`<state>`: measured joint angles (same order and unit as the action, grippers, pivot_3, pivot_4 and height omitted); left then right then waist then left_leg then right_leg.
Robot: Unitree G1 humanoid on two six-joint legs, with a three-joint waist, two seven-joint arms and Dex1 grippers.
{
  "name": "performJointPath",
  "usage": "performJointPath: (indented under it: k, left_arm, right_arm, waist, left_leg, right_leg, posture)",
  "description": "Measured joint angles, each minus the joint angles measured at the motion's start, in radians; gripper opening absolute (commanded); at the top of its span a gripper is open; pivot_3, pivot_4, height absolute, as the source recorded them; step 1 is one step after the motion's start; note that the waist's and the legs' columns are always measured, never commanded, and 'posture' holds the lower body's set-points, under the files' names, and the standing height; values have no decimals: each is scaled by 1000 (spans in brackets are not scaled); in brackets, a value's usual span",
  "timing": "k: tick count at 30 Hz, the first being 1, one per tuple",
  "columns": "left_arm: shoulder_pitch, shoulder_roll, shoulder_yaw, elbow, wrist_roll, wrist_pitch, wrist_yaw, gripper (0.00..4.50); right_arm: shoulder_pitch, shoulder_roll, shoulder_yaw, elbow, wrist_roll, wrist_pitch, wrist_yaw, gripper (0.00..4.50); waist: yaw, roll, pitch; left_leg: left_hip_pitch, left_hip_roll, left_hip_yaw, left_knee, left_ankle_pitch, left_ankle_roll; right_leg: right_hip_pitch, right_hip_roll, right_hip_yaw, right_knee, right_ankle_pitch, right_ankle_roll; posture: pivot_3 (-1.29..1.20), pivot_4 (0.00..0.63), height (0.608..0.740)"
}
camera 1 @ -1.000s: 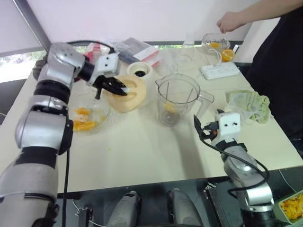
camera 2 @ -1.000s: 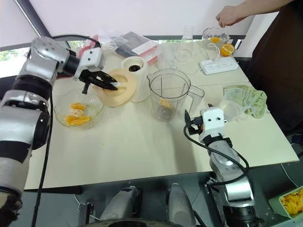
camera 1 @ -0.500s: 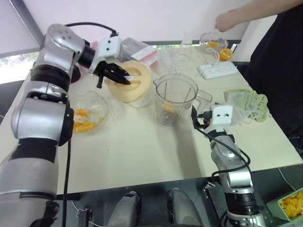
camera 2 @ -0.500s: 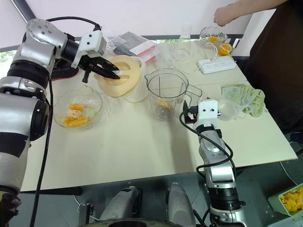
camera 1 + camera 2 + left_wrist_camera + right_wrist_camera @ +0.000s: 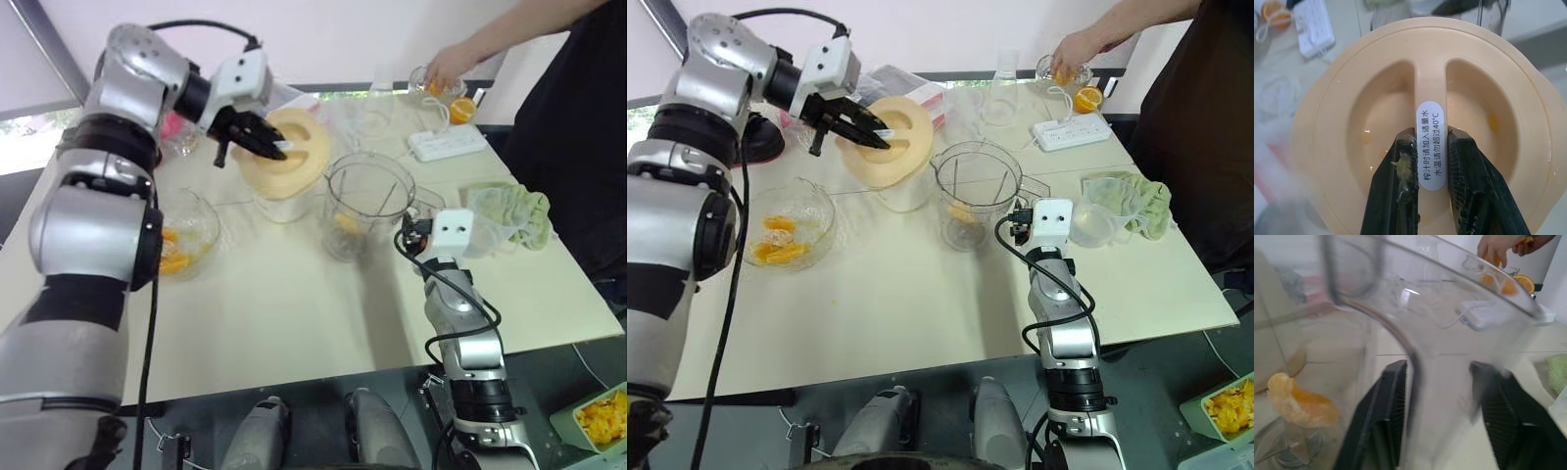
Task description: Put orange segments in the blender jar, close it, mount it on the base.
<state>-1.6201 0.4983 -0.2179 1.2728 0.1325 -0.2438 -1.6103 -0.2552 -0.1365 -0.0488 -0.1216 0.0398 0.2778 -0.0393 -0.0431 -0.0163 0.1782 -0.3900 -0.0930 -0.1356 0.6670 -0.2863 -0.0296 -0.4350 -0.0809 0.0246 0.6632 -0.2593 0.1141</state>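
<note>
Looks roughly a third done — orange segment point(image 5: 1295, 401) already inside clear plastic blender jar point(image 5: 367, 201) at tabletop point(image 5: 294, 313) centre, round cream plastic lid point(image 5: 299, 157) pinched in left gripper point(image 5: 1427, 133) jaws at its 10 o'clock, right gripper point(image 5: 1437, 364) jaws spread astride its handle point(image 5: 429, 204) — closing, mounting yet to come.

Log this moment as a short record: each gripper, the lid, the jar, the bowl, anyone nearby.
left gripper: shut on the lid's centre ridge, holding the lid in the air
lid: cream, tilted, off the jar
right gripper: open, fingers on either side of the jar's handle
blender jar: upright on the table, uncovered, one orange segment at the bottom
glass bowl: on the jar's left, holds more segments
person's hand: over the table's far edge
</note>
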Motion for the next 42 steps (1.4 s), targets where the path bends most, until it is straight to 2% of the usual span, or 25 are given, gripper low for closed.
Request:
performJointPath:
  k: [8,16,26,29,42]
  left_arm:
    - [-110,-139,-1,52,36,22,33,254]
    - [-120,-231,-4,80,96,34,94,254]
    - [-118,-244,-4,90,153,39,139,254]
    - [-118,-244,-3,90,161,39,148,254]
    - [-117,-229,-1,92,163,53,147,254]
  right_arm:
    - [-22,16,21,0,-18,0,5,2306]
    - [-28,46,71,-83,-39,25,9,2306]
    - [-21,74,97,-130,-57,51,9,2306]
    - [-18,75,96,-130,-59,51,9,1511]
    - [11,110,70,-118,-44,38,15,1511]
  waist:
    - [-2,0,0]
    - [-5,0,0]
    - [-3,0,0]
    - [-4,0,0]
    - [-4,0,0]
  left_leg:
    - [0,0,1,0,0,0]
    - [0,0,2,0,0,0]
    - [-1,0,2,0,0,0]
    - [-1,0,2,0,0,0]
    - [-1,0,3,-1,0,0]
  right_leg:
    - [-1,0,0,0,0,0]
    - [-3,0,1,1,0,0]
    - [-4,0,2,2,0,0]
    - [-4,0,2,2,0,0]
    - [-4,0,3,2,0,0]
  posture:
    - [0,150,740]
    - [0,150,740]
    - [0,150,740]
    - [0,150,740]
    - [0,150,740]
